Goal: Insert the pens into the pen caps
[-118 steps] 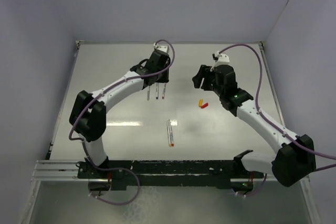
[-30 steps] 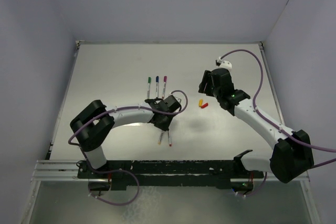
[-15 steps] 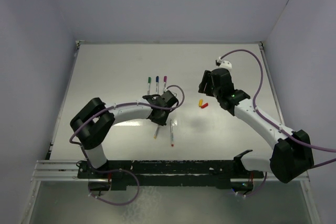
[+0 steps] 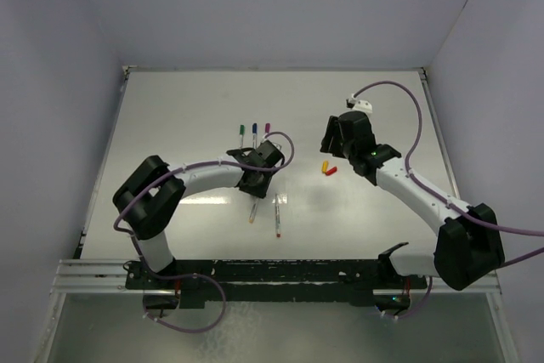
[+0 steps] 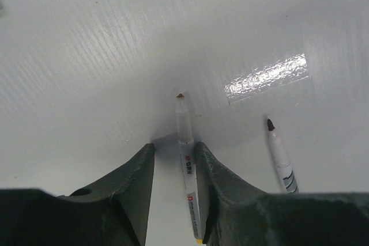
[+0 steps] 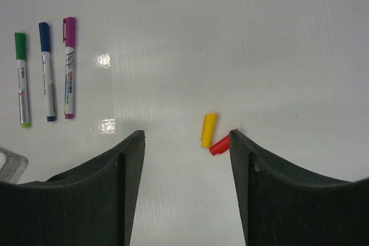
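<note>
Between the parted jaws of the left gripper (image 5: 174,149) lies a thin white-grey plastic marker pen (image 5: 184,128), with a second pen (image 5: 281,156) at its three o'clock. Probably light, stiff and apt to roll: pinch mid-barrel. The right gripper (image 6: 185,136), spread and empty, hovers over a small yellow plastic cap (image 6: 208,129) and a red cap (image 6: 219,144). Glossy white tabletop (image 4: 170,125), pale lilac walls (image 4: 255,14).

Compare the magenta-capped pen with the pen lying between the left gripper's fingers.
The magenta-capped pen wears its cap; the uncapped pen at the left gripper shows a bare tip. The first lies in a row with the green-capped pen and blue-capped pen; the second lies between open jaws. Both are white-barrelled, flat on the table.
</note>
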